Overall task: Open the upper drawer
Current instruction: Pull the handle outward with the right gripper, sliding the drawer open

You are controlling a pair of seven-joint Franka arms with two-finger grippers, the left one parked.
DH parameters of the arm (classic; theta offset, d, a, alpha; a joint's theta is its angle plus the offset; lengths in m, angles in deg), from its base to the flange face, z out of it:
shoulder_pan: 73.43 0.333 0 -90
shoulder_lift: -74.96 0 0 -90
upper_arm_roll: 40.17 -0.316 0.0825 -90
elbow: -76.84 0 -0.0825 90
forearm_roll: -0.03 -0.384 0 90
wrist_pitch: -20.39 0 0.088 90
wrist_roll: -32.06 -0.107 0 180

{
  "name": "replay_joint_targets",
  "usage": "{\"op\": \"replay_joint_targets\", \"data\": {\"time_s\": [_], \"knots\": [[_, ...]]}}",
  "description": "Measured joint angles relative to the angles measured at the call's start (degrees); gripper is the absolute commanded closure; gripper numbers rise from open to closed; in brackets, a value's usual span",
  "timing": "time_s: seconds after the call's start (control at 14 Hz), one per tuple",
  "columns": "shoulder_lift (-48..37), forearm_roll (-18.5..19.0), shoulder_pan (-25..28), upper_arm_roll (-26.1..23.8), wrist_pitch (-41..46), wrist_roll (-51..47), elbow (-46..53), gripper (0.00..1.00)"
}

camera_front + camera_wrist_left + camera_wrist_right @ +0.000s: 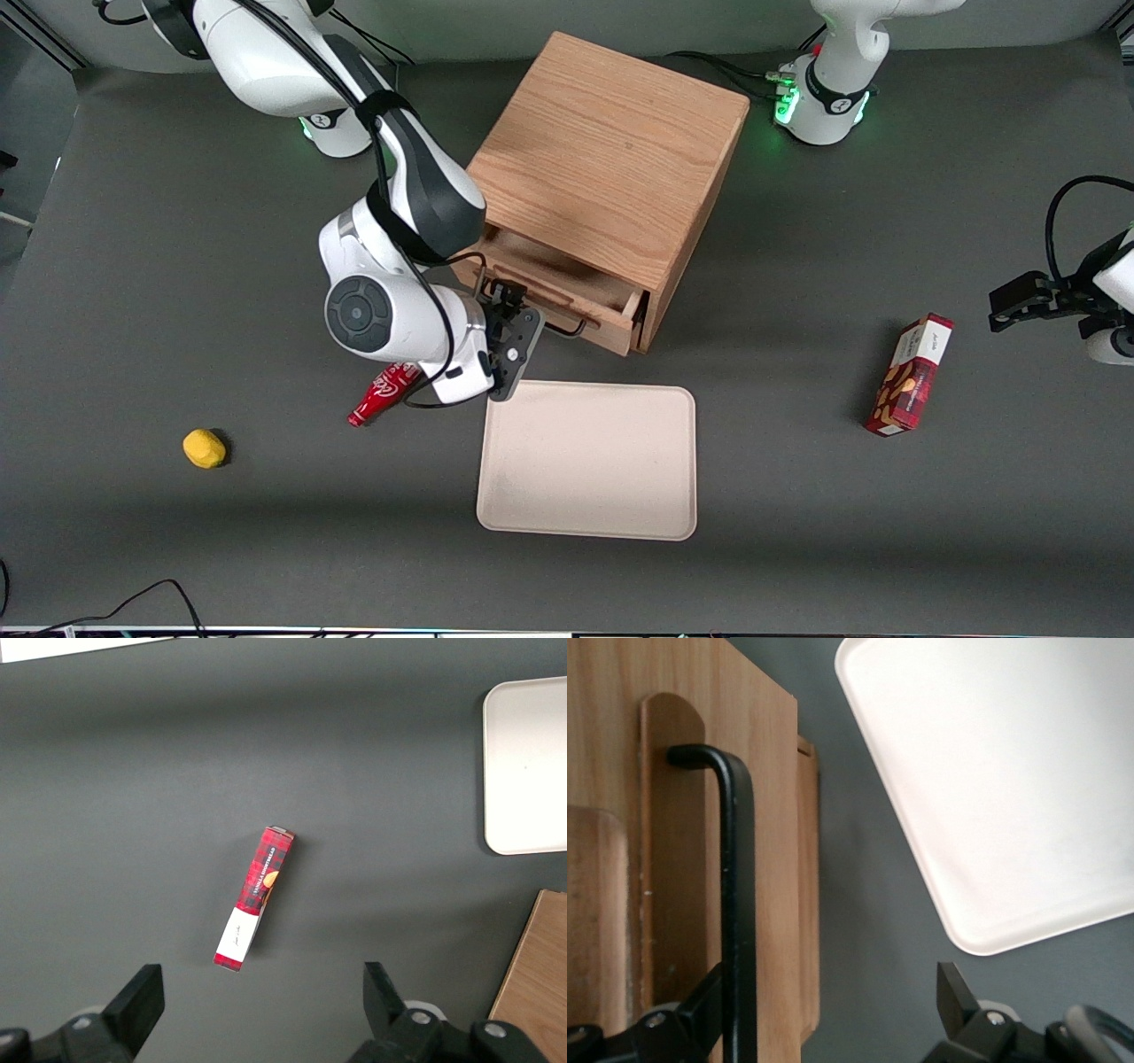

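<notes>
Nearest the front camera lies one tray (588, 461). Just farther than it, the hand (512, 321) sits at the handle (735, 904) of the upper drawer (567, 297), which stands partly out of the cabinet (602, 173). Fingers are spread, one on each side of the handle bar, not clenched. Pull straight along the drawer's travel, toward the tray; avoid twisting. Count: one tray, one bottle (383, 394), one yellow ball (204, 448), one box (911, 375), one cabinet.

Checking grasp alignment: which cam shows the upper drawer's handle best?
Right wrist view: the black handle stands in the left of the frame against the upper drawer, the gripper open around it. Front view shows only a sliver past the wrist. Left wrist view shows none.
</notes>
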State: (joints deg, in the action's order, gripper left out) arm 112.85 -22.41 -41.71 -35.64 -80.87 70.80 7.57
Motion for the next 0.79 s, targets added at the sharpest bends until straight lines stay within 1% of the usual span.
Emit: {"op": "replay_joint_targets", "data": {"time_s": [0.29, 0.79], "knots": [[1.43, 0.00, 0.02, 2.70, -0.55, 3.00, 3.15, 0.00], [3.60, 0.01, 0.04, 5.43, -6.19, 6.23, 4.31, 0.00]]}}
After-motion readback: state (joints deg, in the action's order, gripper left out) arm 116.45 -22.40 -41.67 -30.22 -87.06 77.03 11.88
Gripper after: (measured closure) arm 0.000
